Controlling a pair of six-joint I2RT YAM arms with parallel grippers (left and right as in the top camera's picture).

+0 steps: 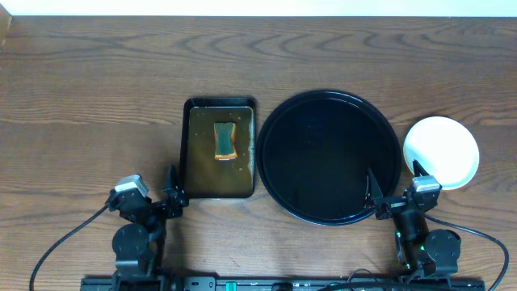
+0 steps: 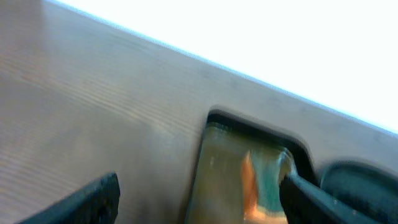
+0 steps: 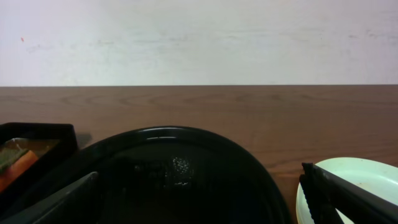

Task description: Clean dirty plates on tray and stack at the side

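The plates (image 1: 440,152), seen as one pale round, lay near the bench's right edge, just right of the tray (image 1: 323,153) and by the right claw's (image 3: 200,171) outer finger. That claw was released, jaws spread. The left claw (image 2: 200,179), also released, sat near the front edge.

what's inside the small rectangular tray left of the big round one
One sponge, orange and green, lies near the middle of the rectangular tray; nothing else shows on its floor. The patch under the sponge is covered.
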